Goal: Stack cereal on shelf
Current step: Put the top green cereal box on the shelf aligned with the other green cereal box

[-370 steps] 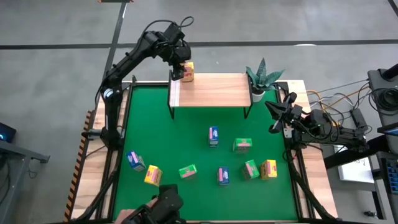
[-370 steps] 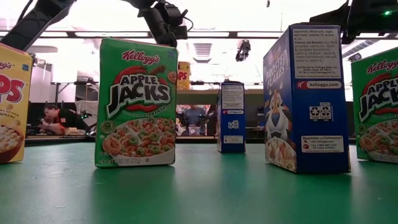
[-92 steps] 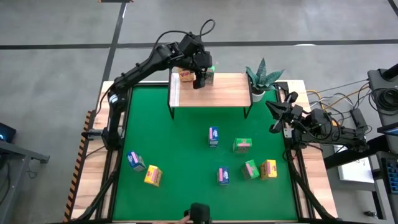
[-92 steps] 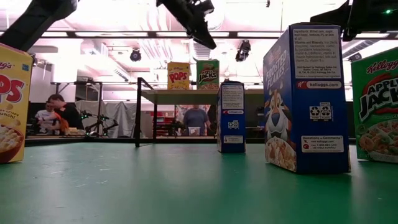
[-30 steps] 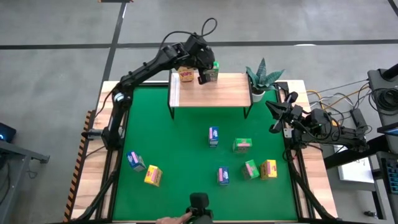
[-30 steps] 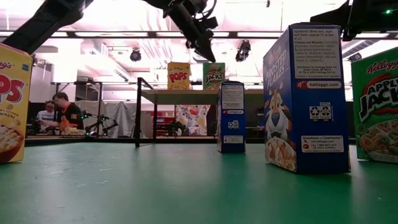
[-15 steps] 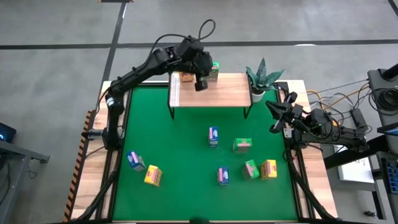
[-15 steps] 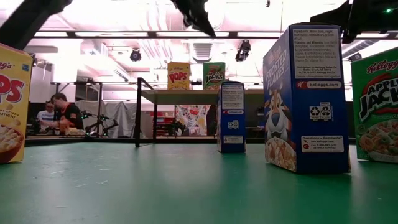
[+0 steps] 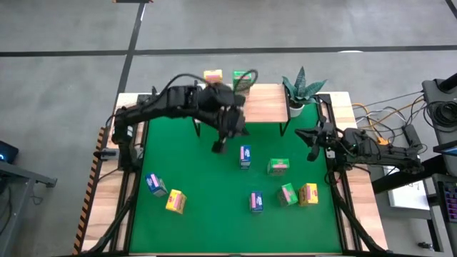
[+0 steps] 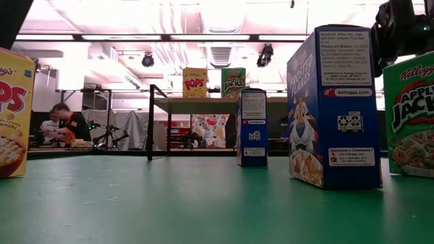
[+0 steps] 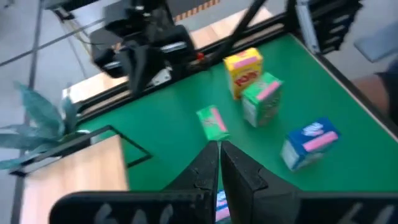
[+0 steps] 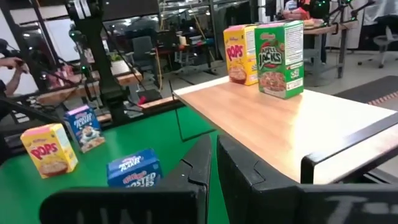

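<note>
Since half a second ago our left arm has swung off the shelf and now reaches over the green mat, and our right arm has nudged inward at the mat's three-o'clock edge. We see our left gripper hanging just short of the mat's centre, fingers pressed together and holding nothing; our right gripper is likewise closed and empty. On the shelf's far edge, at twelve o'clock, stand two boxes side by side: a yellow box reading "POPS" and a green box reading "Apple Jacks". Near the mat's centre stands a blue box; in the low view its narrow side shows only small print we cannot read. Closer in that view, a bigger-looking blue box reads "Frosted Flakes" and "kelloggs.com", a green one at the right edge reads "Kellogg's Apple Jacks", and a yellow one at the left edge shows "PS". More boxes lie scattered from four to eight o'clock. A spiky potted plant sits beside the shelf at about one o'clock. Beyond the table we see a workshop with ceiling lights and a person seated at a bench.
</note>
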You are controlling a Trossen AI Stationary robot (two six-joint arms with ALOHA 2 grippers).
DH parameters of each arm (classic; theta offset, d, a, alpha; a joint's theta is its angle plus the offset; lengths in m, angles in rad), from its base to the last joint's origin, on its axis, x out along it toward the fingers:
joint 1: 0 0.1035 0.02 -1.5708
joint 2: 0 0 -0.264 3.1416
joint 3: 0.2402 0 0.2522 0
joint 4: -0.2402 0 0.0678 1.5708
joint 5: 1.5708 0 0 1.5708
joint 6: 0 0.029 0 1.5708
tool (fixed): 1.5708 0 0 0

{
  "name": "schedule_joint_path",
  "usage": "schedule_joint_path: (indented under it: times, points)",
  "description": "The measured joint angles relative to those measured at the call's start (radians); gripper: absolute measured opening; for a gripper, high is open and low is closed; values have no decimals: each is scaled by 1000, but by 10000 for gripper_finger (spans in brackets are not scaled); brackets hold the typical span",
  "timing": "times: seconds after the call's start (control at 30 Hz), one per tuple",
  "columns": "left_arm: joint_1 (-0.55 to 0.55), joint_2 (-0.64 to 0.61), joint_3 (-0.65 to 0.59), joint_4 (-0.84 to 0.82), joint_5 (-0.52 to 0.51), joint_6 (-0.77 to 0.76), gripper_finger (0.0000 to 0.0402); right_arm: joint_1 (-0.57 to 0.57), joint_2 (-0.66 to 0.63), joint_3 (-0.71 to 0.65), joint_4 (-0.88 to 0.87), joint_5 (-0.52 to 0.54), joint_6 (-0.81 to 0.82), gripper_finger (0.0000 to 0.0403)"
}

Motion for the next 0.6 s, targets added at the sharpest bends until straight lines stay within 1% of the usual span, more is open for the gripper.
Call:
schedule_joint_path:
  times: [0.1, 0.2, 0.33, 0.6]
  points:
    - [-12, -32, -63, 11, -1, -38, 0, 7, 0, 7, 19, -7, 1, 18]
    - [-14, -96, -189, 102, -4, -78, 0, 22, 0, 7, 43, -19, 1, 18]
    - [-14, -224, -422, 274, -41, -138, 0, 51, 22, -2, 72, -34, 0, 18]
    - [-38, -510, -912, 656, -86, -258, 0, 82, 140, -5, 190, -34, -1, 18]
